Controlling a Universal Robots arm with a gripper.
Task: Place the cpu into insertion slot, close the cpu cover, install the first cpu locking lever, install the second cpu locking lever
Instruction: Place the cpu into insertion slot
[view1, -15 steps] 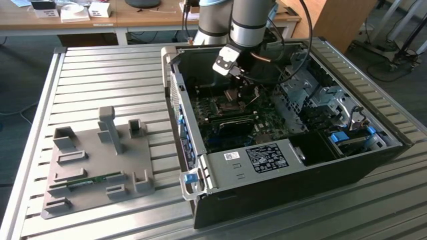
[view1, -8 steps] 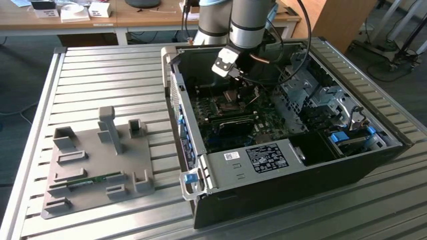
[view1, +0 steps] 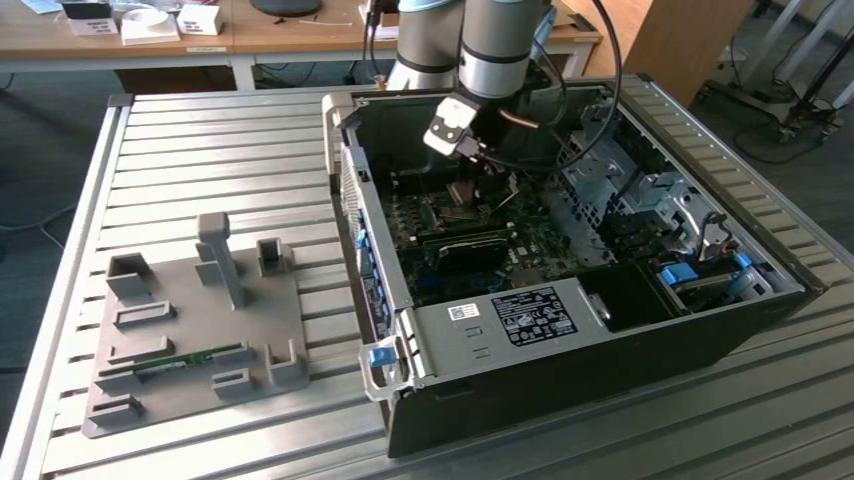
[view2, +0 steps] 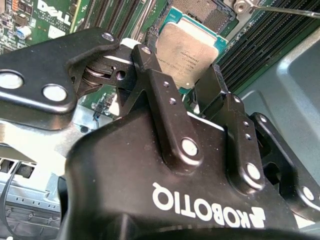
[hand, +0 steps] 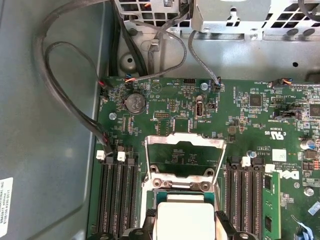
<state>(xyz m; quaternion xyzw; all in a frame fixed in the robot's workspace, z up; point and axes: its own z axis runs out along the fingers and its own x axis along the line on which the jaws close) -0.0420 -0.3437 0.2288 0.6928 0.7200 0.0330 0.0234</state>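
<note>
In both wrist views my gripper (view2: 180, 62) (hand: 185, 223) is shut on the cpu (view2: 192, 47) (hand: 185, 217), a flat square chip with a silvery top, one black finger on each of two opposite edges. The chip hangs slightly tilted just over the insertion slot (view2: 204, 11), whose dark pin field shows past its far edge. The cpu cover (hand: 185, 138), a silvery frame with a square window, stands flipped open behind the slot. A thin metal locking lever (view2: 285, 10) juts out beside the slot. In the exterior view the gripper (view1: 465, 195) reaches down into the case over the motherboard.
The open black computer case (view1: 574, 360) lies on a slatted metal table (view1: 200, 140). Long black memory slots (hand: 117, 195) (hand: 245, 195) flank the socket. Dark cables (hand: 65, 100) run along the case wall. A grey fixture plate (view1: 200, 330) sits at the exterior view's left.
</note>
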